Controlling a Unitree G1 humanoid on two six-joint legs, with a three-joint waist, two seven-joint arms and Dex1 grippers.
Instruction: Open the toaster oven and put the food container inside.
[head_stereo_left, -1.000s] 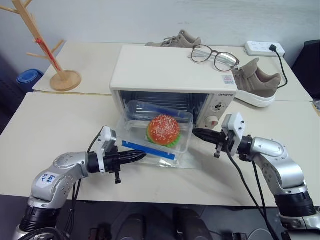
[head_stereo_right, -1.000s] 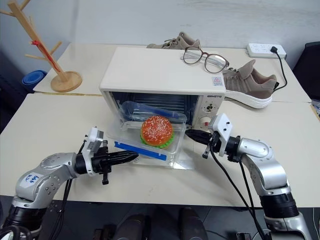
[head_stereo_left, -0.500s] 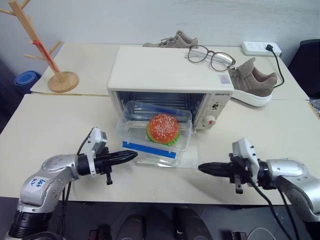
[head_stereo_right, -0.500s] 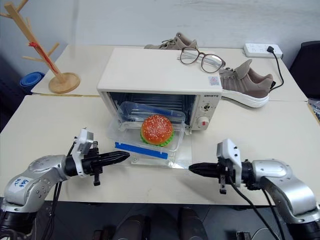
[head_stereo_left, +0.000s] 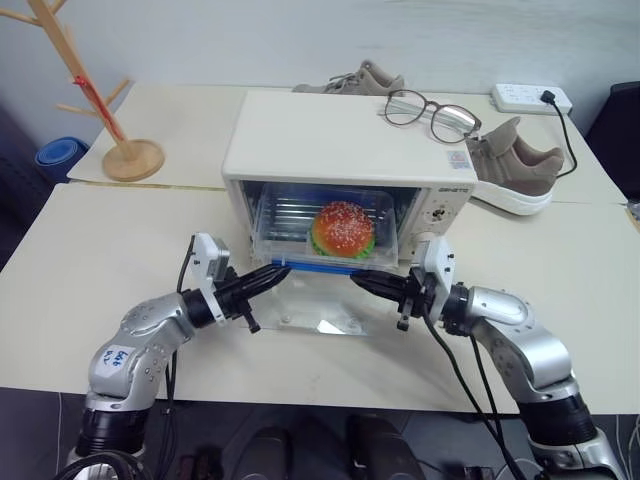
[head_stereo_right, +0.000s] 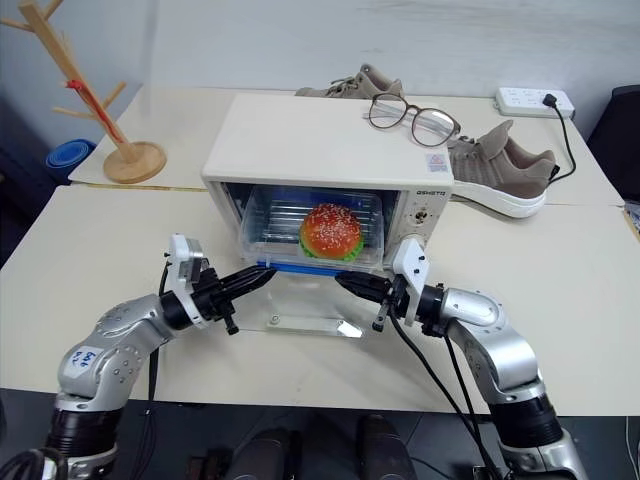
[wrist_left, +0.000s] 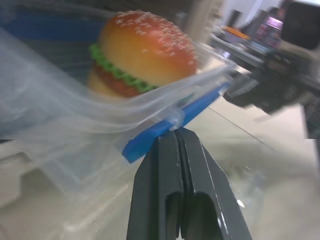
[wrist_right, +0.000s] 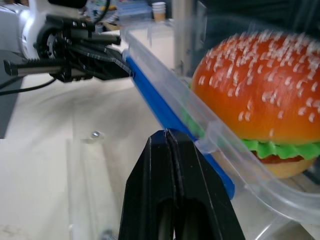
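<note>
The cream-white toaster oven (head_stereo_left: 330, 140) stands mid-table with its glass door (head_stereo_left: 320, 318) folded down flat. The clear food container (head_stereo_left: 285, 215), with a toy hamburger (head_stereo_left: 343, 228) in it, sits on the rack inside, its blue front strip (head_stereo_left: 315, 267) at the opening. My left gripper (head_stereo_left: 285, 272) is shut, its tips against the strip's left end (wrist_left: 150, 137). My right gripper (head_stereo_left: 356, 279) is shut too, its tips just under the strip's right part (wrist_right: 165, 112). Both point level at the container, above the open door.
Glasses (head_stereo_left: 430, 112) lie on the oven's top. Shoes (head_stereo_left: 510, 165) and a power strip (head_stereo_left: 530, 97) are behind and to the right. A wooden rack (head_stereo_left: 110, 130) stands at the back left. Bare table lies to both sides of the oven.
The container has gone from the folded-down door back into the oven. My left gripper followed it forward. My right gripper swung out to the front, then came in to the container's front strip.
</note>
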